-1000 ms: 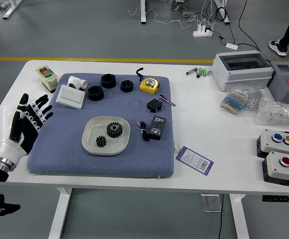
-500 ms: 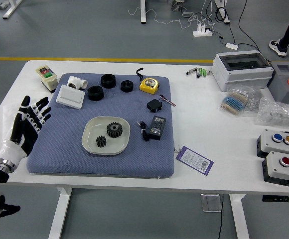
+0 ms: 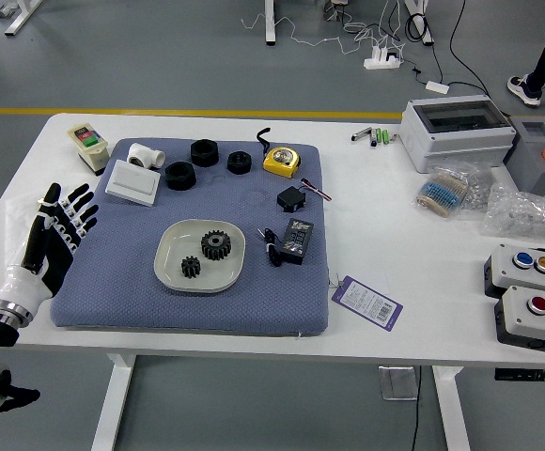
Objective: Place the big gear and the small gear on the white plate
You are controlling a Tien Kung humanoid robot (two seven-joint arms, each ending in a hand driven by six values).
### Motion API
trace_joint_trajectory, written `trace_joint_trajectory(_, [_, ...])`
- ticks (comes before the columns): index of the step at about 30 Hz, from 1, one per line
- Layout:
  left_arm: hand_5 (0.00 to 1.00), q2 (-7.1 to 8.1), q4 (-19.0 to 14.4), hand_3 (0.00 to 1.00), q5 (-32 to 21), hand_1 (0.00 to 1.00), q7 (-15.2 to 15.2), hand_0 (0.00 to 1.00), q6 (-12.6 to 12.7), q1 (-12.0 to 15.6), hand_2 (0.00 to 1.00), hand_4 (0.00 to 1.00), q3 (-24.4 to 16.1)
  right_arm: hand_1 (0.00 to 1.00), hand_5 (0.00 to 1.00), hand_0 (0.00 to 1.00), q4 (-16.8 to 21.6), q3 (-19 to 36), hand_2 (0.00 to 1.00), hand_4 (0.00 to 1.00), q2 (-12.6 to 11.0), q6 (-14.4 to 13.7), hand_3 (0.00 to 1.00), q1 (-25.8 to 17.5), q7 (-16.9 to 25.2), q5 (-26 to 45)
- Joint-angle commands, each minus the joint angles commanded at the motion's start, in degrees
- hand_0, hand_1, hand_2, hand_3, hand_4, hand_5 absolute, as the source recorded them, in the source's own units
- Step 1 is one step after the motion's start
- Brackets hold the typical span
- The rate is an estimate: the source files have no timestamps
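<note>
Yep, big gear [image 3: 216, 245] and small gear [image 3: 191, 267] sat on the white plate [image 3: 172, 269]; left hand [image 3: 54, 235] hung open left of it.

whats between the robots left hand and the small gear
In the head view, a bare stretch of blue mat, then the left side of the white plate, lie between the left hand and small gear.

A robotics lab or workshop, judging by its hardware and floor.
The robot's left hand [image 3: 54, 233] is over the left edge of the white table [image 3: 366, 338], on whose blue mat 2 black gears [image 3: 216, 246] and a yellow tape measure [image 3: 281, 163] lie. Near the right edge are 2 control boxes [image 3: 534, 325] with coloured buttons; near the far right corner is a white enclosure [image 3: 453, 146] with a windowed lid. Beyond the far edge, the grey floor [image 3: 160, 56] has a yellow line [image 3: 254, 114], loose cables and a white power strip [image 3: 381, 63].
</note>
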Motion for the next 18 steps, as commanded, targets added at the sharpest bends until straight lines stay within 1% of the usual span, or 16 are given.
trace_joint_trajectory(18, [0.972,-0.07,0.1,0.976,0.0,0.998,-0.2,0.998,0.1,-0.2,0.998,0.960,-0.1,0.676,0.679,0.666,0.0,0.4,0.741,0.791,-0.2,0.0,0.569,0.2,0.1,-0.2])
